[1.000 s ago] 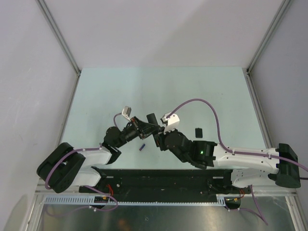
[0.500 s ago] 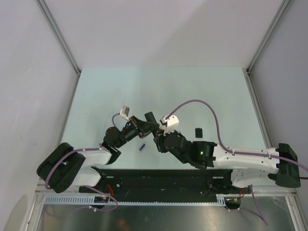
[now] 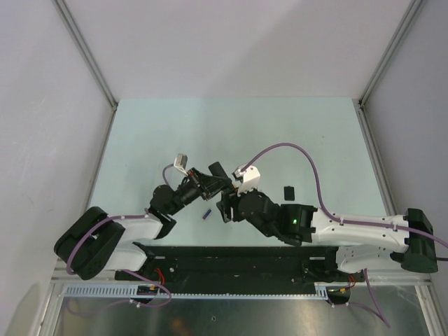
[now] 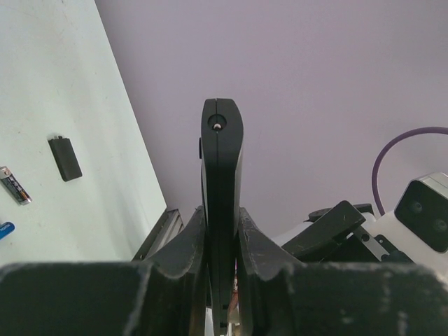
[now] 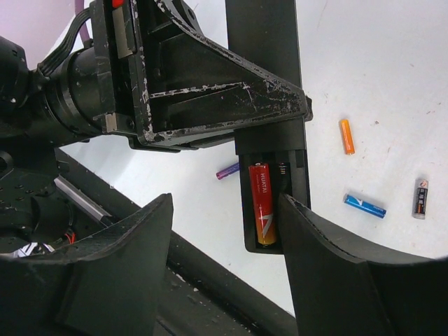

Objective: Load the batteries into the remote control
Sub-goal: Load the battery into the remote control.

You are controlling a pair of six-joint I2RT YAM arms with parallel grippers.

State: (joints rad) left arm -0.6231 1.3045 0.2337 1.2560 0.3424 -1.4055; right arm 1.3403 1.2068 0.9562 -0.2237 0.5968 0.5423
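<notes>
Clamping the remote control (image 5: 262, 42), the left fingers (image 5: 210, 105) hold it over the pale green bench (image 5: 364, 56), one orange-red battery (image 5: 264, 206) seated; the right fingers (image 5: 329, 273) gape. Four more lie loose: orange (image 5: 346, 136), blue (image 5: 364, 205) and grey (image 5: 420, 198) at the remote's three o'clock, purple (image 5: 227, 171) at nine. Lilac walls (image 3: 245, 42) surround.

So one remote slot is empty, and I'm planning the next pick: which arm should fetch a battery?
Probably right: the right gripper is open and empty, while the left gripper is shut on the remote control.

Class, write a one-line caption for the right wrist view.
Left gripper holds the remote control, one red battery in its recess; right gripper open; four loose batteries on the table.
</notes>
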